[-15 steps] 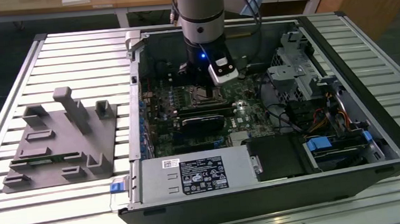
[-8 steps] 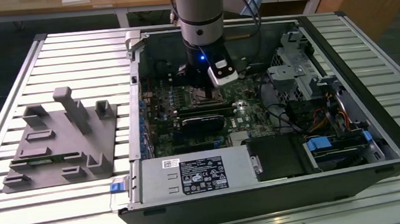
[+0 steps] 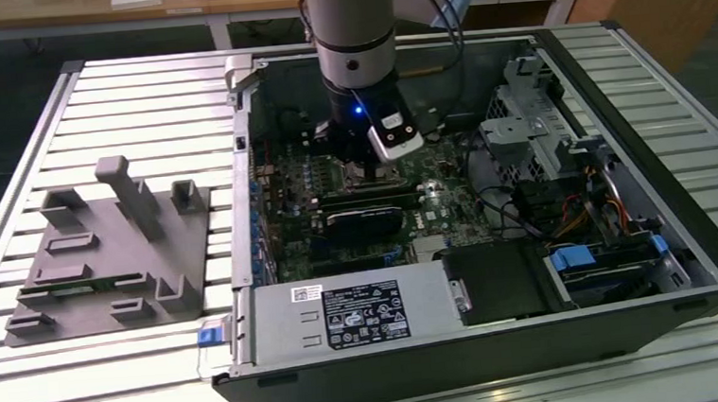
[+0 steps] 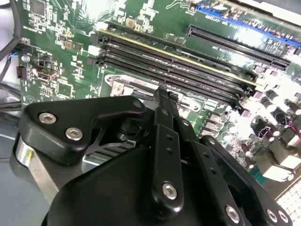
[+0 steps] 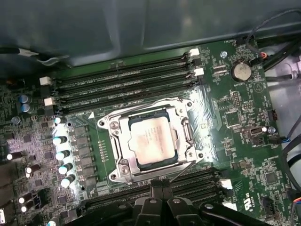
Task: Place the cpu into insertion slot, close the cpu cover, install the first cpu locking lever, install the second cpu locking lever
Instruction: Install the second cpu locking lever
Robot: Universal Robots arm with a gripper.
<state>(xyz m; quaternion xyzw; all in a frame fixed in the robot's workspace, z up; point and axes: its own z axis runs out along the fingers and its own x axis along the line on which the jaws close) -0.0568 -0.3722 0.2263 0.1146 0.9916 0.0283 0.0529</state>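
My fingers [image 5: 157, 188] look closed and empty, just beside the socket [image 5: 149, 140] mid-motherboard. The chip [image 5: 149, 139] sits inside, cover [image 5: 183, 134] down. I'd press each locking lever slowly, fully under its hook.

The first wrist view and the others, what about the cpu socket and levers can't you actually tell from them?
- Locking levers: in the first wrist view, thin bright metal around the cpu cover; too fine to tell latched from free.
- Insertion slot: lies under the cpu, hidden by chip and cover.
- Gripper: in the first wrist view, cut off by the frame edge.
- Socket area in the exterior view: the arm stands over it.
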